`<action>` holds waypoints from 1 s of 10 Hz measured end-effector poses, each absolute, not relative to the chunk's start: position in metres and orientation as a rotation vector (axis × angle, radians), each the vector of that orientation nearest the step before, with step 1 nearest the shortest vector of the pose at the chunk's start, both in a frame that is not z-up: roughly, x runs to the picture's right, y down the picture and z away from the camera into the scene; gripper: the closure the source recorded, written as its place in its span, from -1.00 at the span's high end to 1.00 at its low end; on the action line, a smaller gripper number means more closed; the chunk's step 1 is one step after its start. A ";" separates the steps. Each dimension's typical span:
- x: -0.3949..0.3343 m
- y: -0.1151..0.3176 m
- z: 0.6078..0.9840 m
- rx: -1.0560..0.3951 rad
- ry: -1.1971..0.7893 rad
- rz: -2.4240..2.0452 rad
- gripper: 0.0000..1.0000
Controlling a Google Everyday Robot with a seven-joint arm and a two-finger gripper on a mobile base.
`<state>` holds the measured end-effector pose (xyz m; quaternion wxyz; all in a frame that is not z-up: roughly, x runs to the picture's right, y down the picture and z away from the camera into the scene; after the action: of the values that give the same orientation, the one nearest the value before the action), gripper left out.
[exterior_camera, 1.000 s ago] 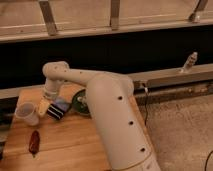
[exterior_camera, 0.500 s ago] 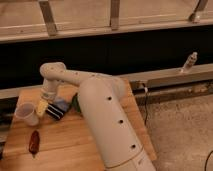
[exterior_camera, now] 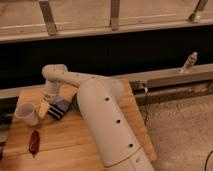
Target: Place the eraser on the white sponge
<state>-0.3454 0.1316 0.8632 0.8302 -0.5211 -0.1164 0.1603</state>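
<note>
The eraser (exterior_camera: 58, 109), a small black block with white stripes and a blue-grey face, lies on the wooden table (exterior_camera: 65, 145) at the left. The white sponge (exterior_camera: 44, 108), a pale elongated lump, lies just left of it, close to or touching it. My gripper (exterior_camera: 49, 99) hangs from the white arm's wrist, pointing down just above the sponge and the eraser's left end. The wide white arm (exterior_camera: 105, 125) crosses the table from the lower right and hides what lies under it.
A translucent white cup (exterior_camera: 26, 113) stands left of the sponge. A dark red elongated object (exterior_camera: 34, 142) lies near the front left. A green bowl (exterior_camera: 74, 103) shows partly behind the arm. Beyond the table's right edge lies gravel floor (exterior_camera: 180, 130).
The arm's elbow and wrist have shifted a little, bringing the gripper lower over the sponge. The eraser, sponge and cup stay where they were.
</note>
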 end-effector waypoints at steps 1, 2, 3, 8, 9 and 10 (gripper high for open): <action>-0.344 0.137 0.867 -1.124 -0.245 0.349 0.60; -0.344 0.139 0.870 -1.133 -0.244 0.354 0.60; -0.342 0.139 0.870 -1.132 -0.241 0.353 0.60; -0.340 0.137 0.871 -1.129 -0.236 0.353 0.28; -0.339 0.137 0.872 -1.126 -0.234 0.353 0.12; -0.336 0.138 0.873 -1.127 -0.228 0.353 -0.08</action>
<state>-0.3363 0.1382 0.8731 0.8245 -0.5303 -0.1070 0.1661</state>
